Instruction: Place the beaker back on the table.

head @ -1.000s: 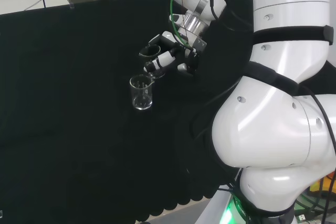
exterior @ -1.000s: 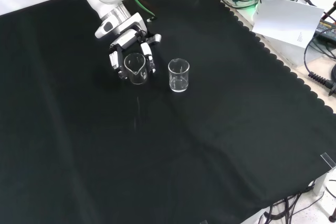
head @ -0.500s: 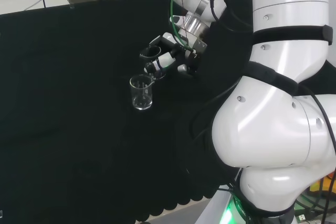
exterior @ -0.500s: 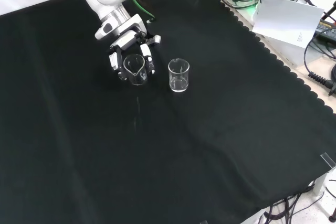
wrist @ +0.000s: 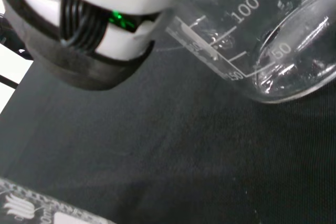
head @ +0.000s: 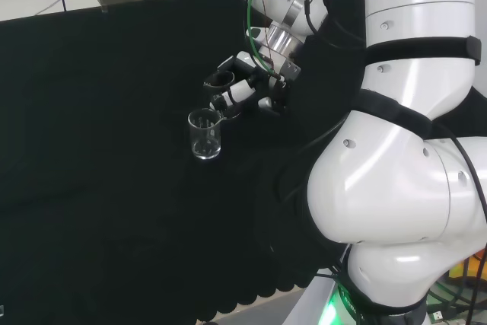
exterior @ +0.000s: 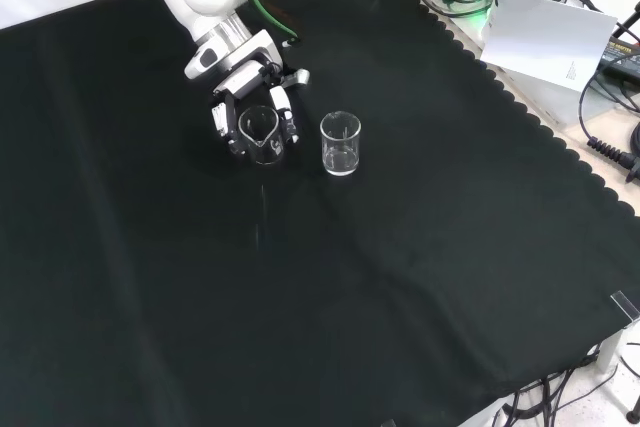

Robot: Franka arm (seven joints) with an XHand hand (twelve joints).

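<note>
In the front view the hand (exterior: 243, 97) has its fingers curled round a clear spouted beaker (exterior: 262, 134), which it holds upright low over the black cloth (exterior: 300, 277). The wrist view shows that beaker (wrist: 262, 40) close up, with printed graduation marks, beside a black and white finger (wrist: 100, 35); whether its base touches the cloth I cannot tell. In the head view the hand (head: 245, 87) hangs just right of and behind a second beaker (head: 205, 133).
A second clear beaker (exterior: 340, 142) stands upright on the cloth just right of the held one in the front view. The cloth's scalloped edge (exterior: 520, 107) runs along the right, with cables and a white sheet (exterior: 550, 37) beyond it.
The hand with the beaker has shifted slightly, a little right and nearer in the front view. The standing beaker has not moved.
</note>
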